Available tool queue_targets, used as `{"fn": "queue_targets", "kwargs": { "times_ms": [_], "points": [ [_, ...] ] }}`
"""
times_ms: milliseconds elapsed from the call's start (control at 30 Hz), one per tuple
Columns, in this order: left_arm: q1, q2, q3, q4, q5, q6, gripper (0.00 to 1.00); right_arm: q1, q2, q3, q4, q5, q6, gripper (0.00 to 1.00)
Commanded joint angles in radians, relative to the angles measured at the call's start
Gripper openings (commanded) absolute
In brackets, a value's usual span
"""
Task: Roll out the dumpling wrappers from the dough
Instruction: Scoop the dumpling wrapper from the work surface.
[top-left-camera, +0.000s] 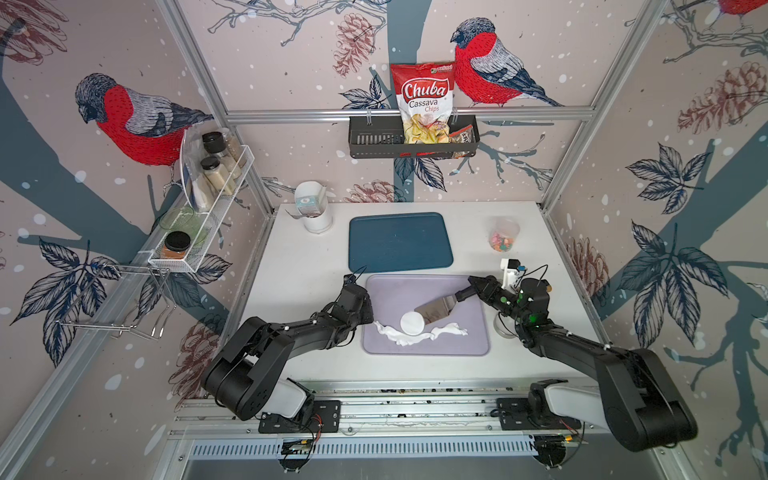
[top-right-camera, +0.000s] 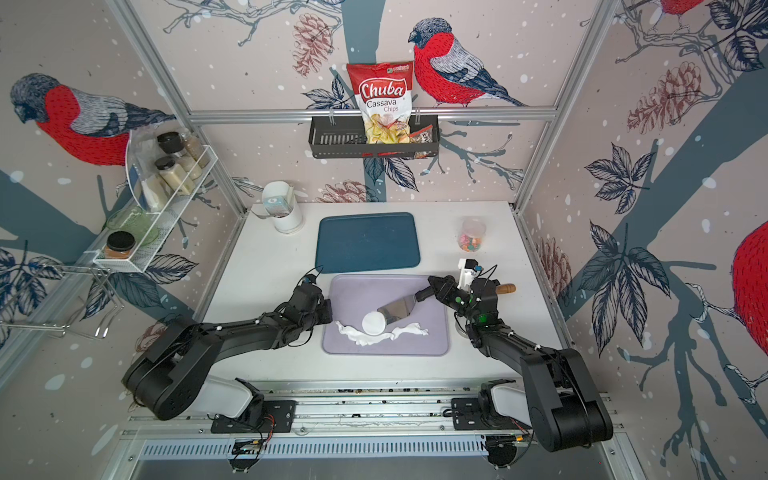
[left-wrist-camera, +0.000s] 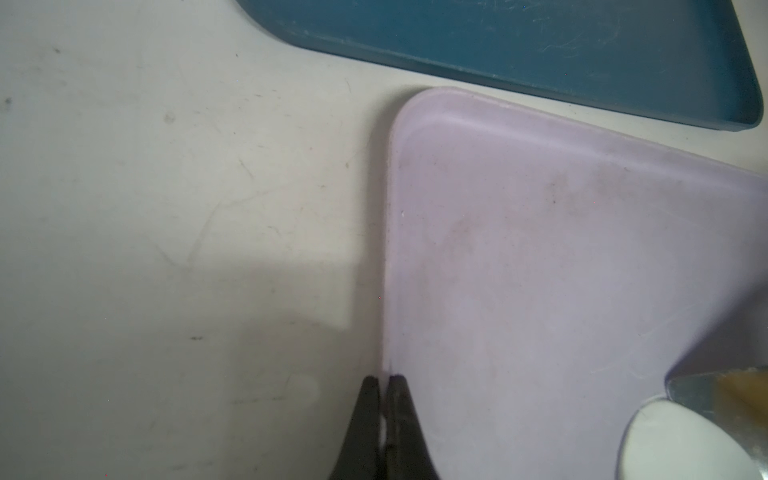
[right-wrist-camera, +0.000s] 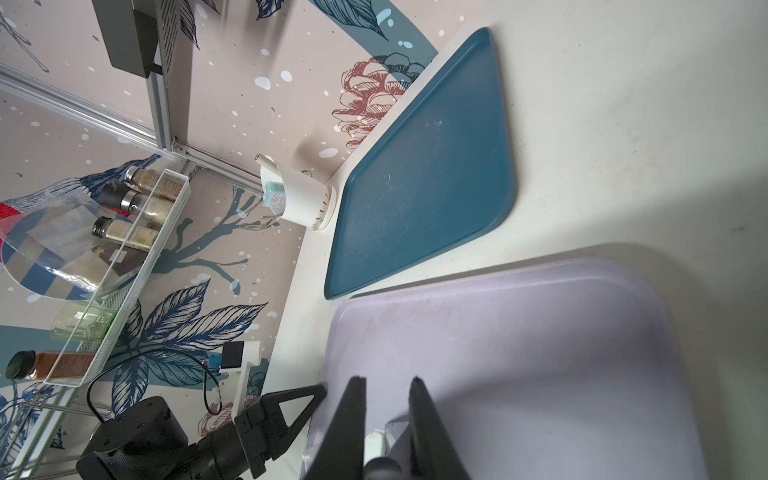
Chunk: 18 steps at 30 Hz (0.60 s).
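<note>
A round white dumpling wrapper (top-left-camera: 412, 323) (top-right-camera: 373, 323) lies on the lilac tray (top-left-camera: 457, 345) (top-right-camera: 415, 347), on top of a ragged strip of dough (top-left-camera: 444, 331) (top-right-camera: 405, 331). My right gripper (top-left-camera: 478, 286) (right-wrist-camera: 388, 380) is shut on the black handle of a metal spatula (top-left-camera: 436, 309) (top-right-camera: 397, 309). The spatula's blade touches the wrapper's far right edge. My left gripper (top-left-camera: 368, 309) (left-wrist-camera: 384, 378) is shut at the tray's left rim, with the rim running in between its tips. In the left wrist view the wrapper (left-wrist-camera: 681, 444) and the blade (left-wrist-camera: 706, 390) show at the corner.
A blue tray (top-left-camera: 401, 241) lies behind the lilac one. A white cup of packets (top-left-camera: 316, 212) stands at the back left, a clear cup of coloured bits (top-left-camera: 504, 236) at the back right. A metal ring (top-left-camera: 503, 328) and a wooden-handled roller (top-right-camera: 507, 288) sit by my right arm.
</note>
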Motion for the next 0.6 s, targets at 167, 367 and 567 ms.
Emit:
{"fn": "queue_targets", "kwargs": {
  "times_ms": [167,367,567],
  "points": [
    [0.002,0.004,0.002,-0.081,0.017,0.007,0.0,0.038,0.043,0.034,-0.04,-0.06,-0.036,0.0],
    [0.002,0.004,0.002,-0.085,0.012,0.009,0.0,0.03,0.037,0.036,0.008,-0.084,0.028,0.0],
    [0.002,0.005,0.0,-0.083,0.01,0.009,0.0,0.016,0.026,0.045,0.006,-0.092,0.083,0.0]
  ]
}}
